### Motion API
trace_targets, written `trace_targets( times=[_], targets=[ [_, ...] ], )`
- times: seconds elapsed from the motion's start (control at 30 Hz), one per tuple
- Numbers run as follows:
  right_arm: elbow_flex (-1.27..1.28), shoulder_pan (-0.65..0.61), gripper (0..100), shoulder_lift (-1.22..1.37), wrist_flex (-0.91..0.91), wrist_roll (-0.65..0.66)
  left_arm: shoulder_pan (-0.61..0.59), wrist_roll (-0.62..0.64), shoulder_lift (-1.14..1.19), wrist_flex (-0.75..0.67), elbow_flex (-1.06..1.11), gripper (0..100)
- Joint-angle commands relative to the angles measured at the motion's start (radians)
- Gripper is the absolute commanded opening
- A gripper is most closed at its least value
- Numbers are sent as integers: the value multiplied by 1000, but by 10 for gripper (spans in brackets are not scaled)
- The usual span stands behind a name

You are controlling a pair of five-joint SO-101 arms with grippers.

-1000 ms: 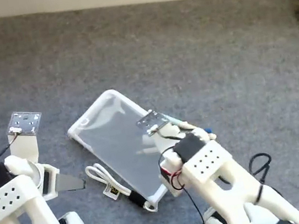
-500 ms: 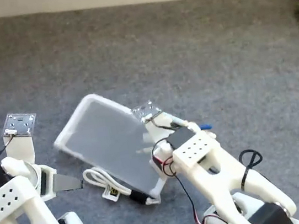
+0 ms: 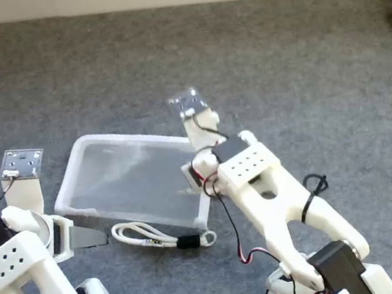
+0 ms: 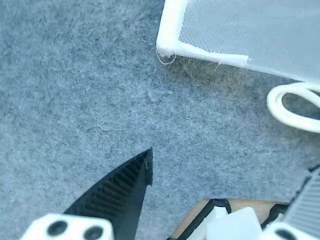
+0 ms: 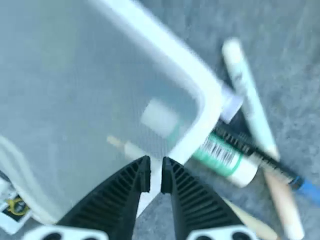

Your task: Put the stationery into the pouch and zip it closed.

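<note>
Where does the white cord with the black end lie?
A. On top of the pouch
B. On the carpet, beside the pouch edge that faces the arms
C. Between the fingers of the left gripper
B: the white cord lies flat on the carpet, just outside the edge of the pouch nearest the arms, and not on its mesh.

Translucent white-edged pouch lies flat; pens and a green-labelled tube lie clustered at one corner.

White perforated arms; black ribbed jaws
</note>
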Motion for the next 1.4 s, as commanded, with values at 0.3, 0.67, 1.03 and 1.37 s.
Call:
trace_targets(
  times=[0.3,0.67,1.03,1.37],
  targets=[
    [-460,-36,47,-12,650,-9,-7,121,2,-58,-10,425],
    [-464,-73,3,-67,745,-9,-8,140,2,-69,-7,425],
    [-180,-73,9,-375,575,-11,-4,144,2,-69,-8,425],
    [136,-174,11,-437,360,-279,-4,144,2,-69,-7,425]
  ],
)
